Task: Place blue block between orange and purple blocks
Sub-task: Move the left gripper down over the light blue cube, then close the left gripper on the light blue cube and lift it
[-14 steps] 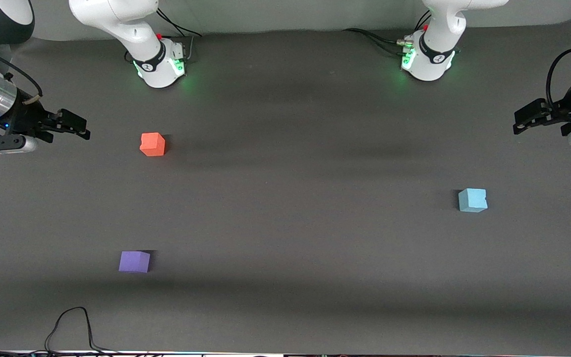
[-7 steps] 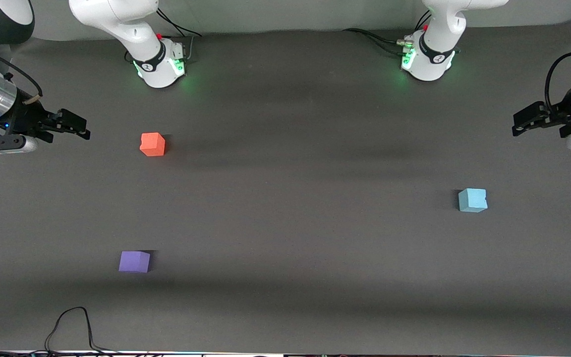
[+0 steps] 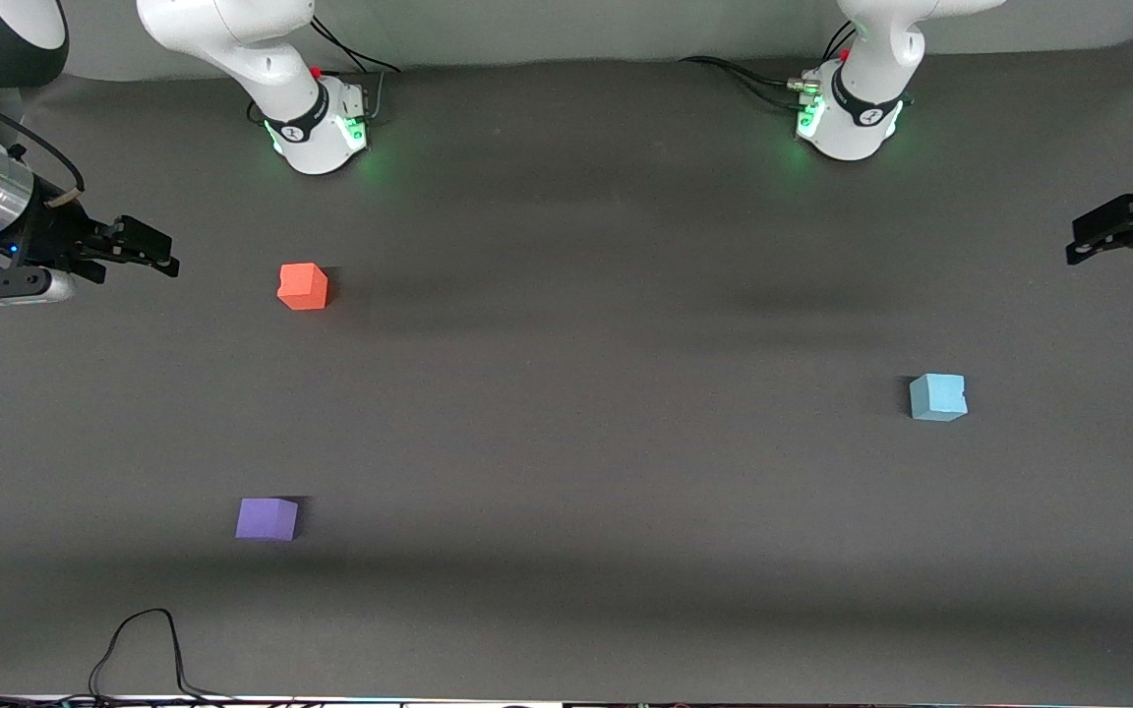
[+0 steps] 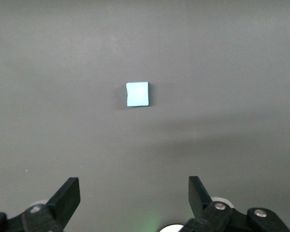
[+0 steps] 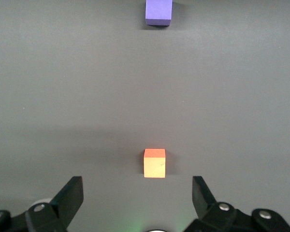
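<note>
**Blue block alone on open bench, both end effectors released**

I see wide bare bench point(image 3: 586, 413) around the blue block point(image 3: 937, 397), nothing crowding it. It's a light sky-blue matte cube, sitting flat toward the left arm's end. Orange block point(image 3: 303, 286) and purple block point(image 3: 267, 519) sit well apart from it toward the right arm's end, purple nearer the front camera. Left end effector point(image 3: 1112, 234) hangs released at the bench edge, not over the blue block. Right end effector point(image 3: 139, 254) released, near the orange block.
</note>
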`<action>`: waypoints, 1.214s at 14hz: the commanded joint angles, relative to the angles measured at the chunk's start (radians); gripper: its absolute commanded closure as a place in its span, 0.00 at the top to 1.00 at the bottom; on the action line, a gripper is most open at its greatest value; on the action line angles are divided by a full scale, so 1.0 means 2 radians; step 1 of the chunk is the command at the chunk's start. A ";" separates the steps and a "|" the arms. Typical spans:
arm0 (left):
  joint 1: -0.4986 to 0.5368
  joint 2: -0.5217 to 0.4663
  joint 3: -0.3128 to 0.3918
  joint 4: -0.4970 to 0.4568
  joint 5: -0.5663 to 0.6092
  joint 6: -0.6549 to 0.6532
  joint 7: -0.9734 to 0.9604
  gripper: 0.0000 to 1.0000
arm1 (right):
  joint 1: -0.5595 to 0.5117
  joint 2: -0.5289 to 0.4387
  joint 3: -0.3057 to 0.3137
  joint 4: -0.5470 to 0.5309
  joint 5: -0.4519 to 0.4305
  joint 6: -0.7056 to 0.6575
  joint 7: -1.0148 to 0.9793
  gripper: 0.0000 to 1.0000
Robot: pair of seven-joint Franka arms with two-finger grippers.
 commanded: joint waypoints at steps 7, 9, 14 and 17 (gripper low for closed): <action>0.003 -0.008 -0.002 -0.175 0.004 0.187 0.014 1.00 | 0.006 -0.012 -0.011 -0.008 -0.003 -0.002 -0.009 1.00; 0.002 0.021 -0.002 -0.220 0.004 0.272 0.014 1.00 | 0.005 -0.012 -0.013 -0.008 -0.003 -0.002 -0.019 1.00; -0.001 0.136 -0.002 -0.244 0.005 0.426 0.015 1.00 | 0.005 -0.013 -0.014 -0.008 -0.003 -0.002 -0.020 1.00; -0.005 0.196 -0.002 -0.244 0.006 0.504 0.018 1.00 | 0.005 -0.012 -0.015 -0.008 -0.003 -0.002 -0.020 1.00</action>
